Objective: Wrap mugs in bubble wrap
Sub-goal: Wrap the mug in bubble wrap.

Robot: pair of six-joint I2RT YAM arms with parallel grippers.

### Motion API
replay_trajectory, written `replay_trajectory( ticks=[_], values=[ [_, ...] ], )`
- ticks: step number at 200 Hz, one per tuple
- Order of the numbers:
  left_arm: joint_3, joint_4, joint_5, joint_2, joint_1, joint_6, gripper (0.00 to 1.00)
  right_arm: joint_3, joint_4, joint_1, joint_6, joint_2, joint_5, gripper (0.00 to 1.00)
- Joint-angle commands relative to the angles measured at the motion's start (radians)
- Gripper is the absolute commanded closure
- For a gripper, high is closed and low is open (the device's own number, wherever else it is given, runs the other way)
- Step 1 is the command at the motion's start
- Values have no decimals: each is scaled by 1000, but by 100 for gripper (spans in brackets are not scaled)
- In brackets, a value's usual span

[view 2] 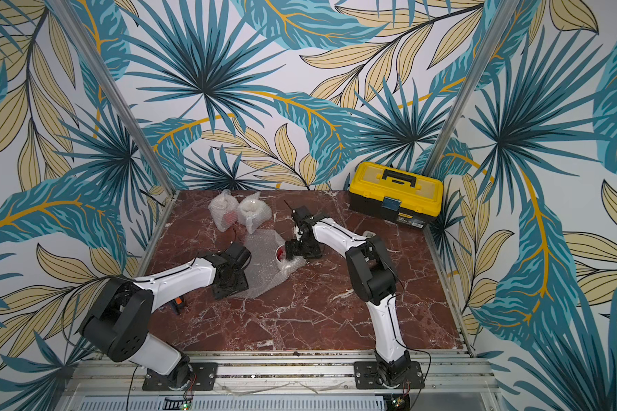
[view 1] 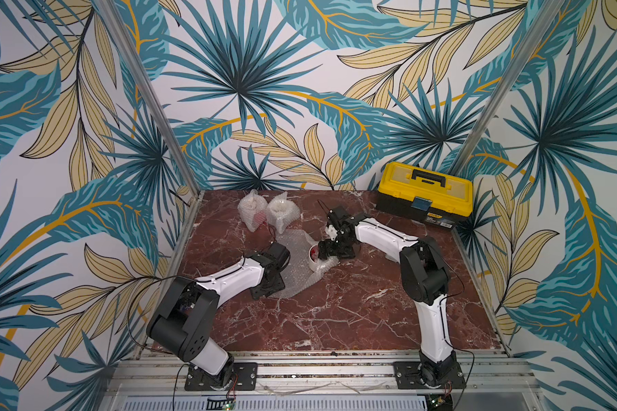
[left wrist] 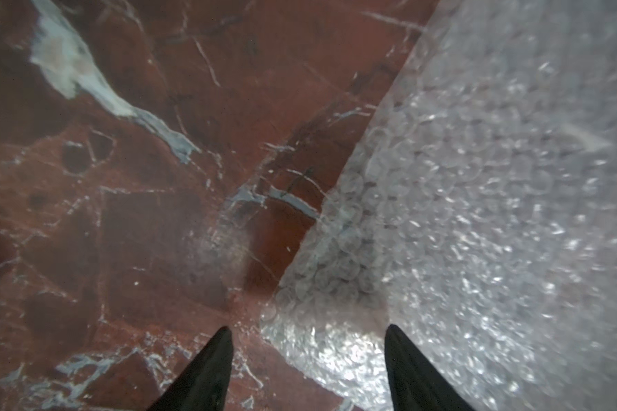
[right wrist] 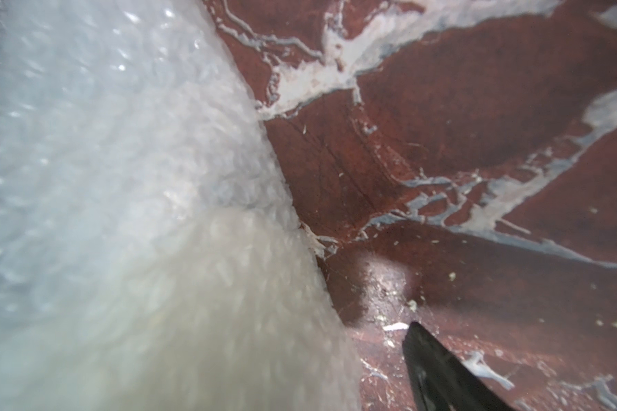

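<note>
A white mug with a red inside (view 1: 313,261) (view 2: 281,254) lies on a flat sheet of bubble wrap (view 1: 296,274) (view 2: 260,274) in mid-table. My right gripper (view 1: 324,253) points down beside the mug, open. In the right wrist view one finger (right wrist: 439,370) stands apart from a raised fold of wrap (right wrist: 122,213); the other finger is hidden behind it. My left gripper (left wrist: 307,329) is open over the sheet's near-left corner (left wrist: 321,341), which lies loose between the fingers. Two wrapped bundles (view 1: 252,210) (view 1: 282,211) stand at the back left; one shows red through the wrap.
A yellow and black toolbox (view 1: 424,194) sits at the back right corner. A small dark and orange tool (view 2: 177,304) lies by the left edge under my left arm. Patterned walls close in three sides, and a metal rail (view 1: 317,359) runs along the front.
</note>
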Motion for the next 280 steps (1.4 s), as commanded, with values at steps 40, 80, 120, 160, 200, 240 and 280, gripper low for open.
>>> replay_trajectory(
  ticks=[40,80,120,160,200,240,280],
  values=[
    [-91,124,39,32,13,-27,50,-16,-64,13,-23,33,24,12],
    [-54,145,46,24,13,-10,87,-21,-64,12,-22,34,25,12],
    [28,254,174,-86,4,102,100,-29,-60,13,-24,31,24,12],
    [167,326,333,-135,-36,218,100,-31,-53,13,-17,38,7,12],
    [306,387,440,-56,-45,228,100,-33,-41,12,-10,42,-22,12],
    [386,482,501,26,-49,188,100,-34,-37,12,-9,40,-44,12],
    [394,594,514,81,-49,116,100,-28,-25,9,-2,36,-92,12]
  ],
)
